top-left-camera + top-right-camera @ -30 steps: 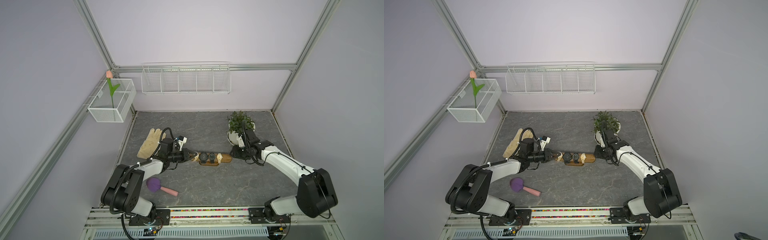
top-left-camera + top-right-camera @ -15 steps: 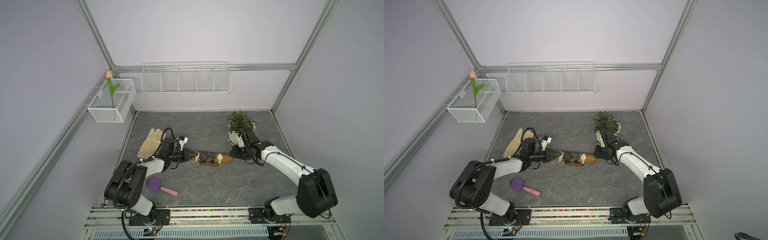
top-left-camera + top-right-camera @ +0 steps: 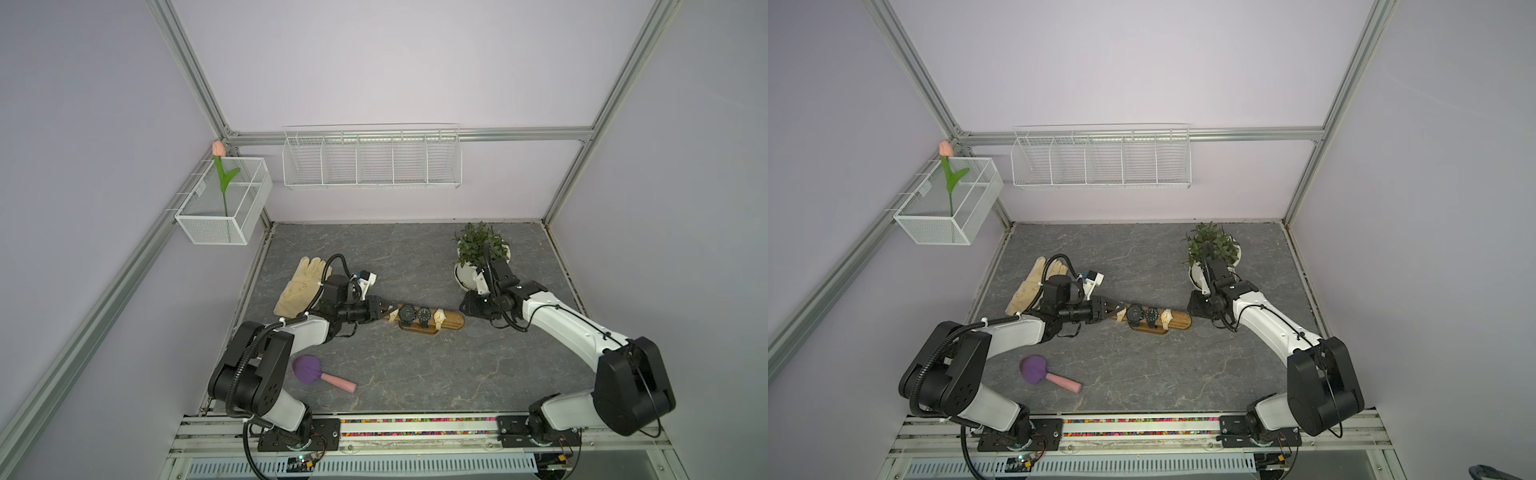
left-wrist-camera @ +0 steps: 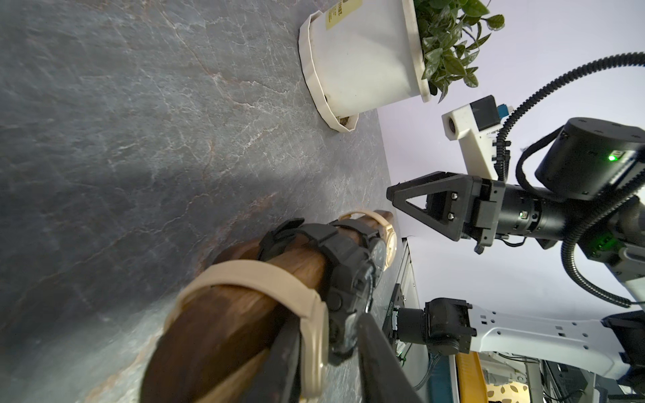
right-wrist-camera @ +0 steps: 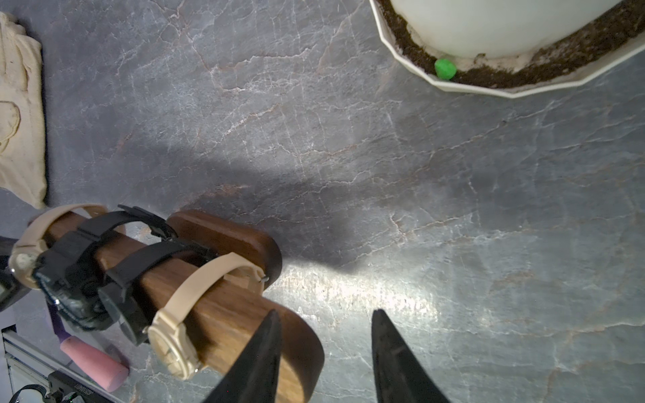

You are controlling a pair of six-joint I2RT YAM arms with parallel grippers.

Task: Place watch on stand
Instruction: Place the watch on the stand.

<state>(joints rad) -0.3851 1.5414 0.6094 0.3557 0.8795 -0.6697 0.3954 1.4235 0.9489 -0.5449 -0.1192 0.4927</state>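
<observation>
The wooden stand (image 3: 453,321) (image 3: 1179,321) lies mid-table and carries several watches, beige and black. A beige watch (image 3: 392,314) (image 4: 251,274) is strapped round its left end. My left gripper (image 3: 384,312) (image 4: 330,324) is at that end, its jaws parted on either side of this watch's case, with a gap on one side. My right gripper (image 3: 467,308) (image 5: 326,312) stands open just off the stand's right end (image 5: 223,314), holding nothing.
A cream glove (image 3: 301,286) lies behind my left arm. A potted plant (image 3: 478,257) stands behind my right gripper. A purple brush with a pink handle (image 3: 309,370) lies at the front left. Wire baskets (image 3: 372,160) hang on the walls.
My left gripper's jaws have parted from the beige watch at the stand's left end. The right arm and the stand have not moved.
</observation>
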